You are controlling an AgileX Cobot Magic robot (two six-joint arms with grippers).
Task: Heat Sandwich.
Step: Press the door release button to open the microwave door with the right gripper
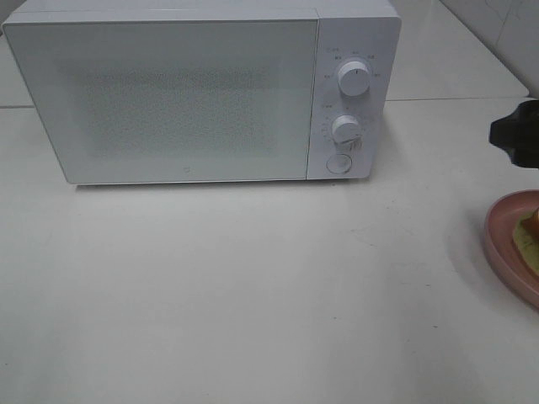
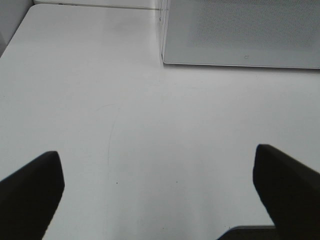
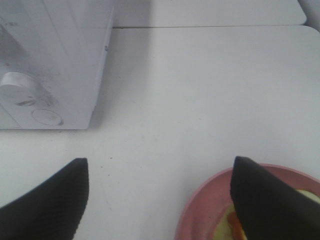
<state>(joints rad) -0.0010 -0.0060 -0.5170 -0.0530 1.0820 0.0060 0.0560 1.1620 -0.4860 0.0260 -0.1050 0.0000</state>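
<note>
One white microwave oven (image 1: 185, 93) stands on the single desk (image 1: 253, 295). Its control panel carries two round dials, an upper dial (image 1: 354, 79) and a lower dial (image 1: 346, 129), plus one round push button (image 1: 338, 163). One pink plate (image 1: 504, 220) lies at the edge of view, bearing one sandwich (image 1: 530, 234), only partly seen. Two robot arms are at work: the left end effector (image 2: 157, 165) and the right end effector (image 3: 160, 165) each show two dark fingers (image 2: 30, 195), four in all.
</note>
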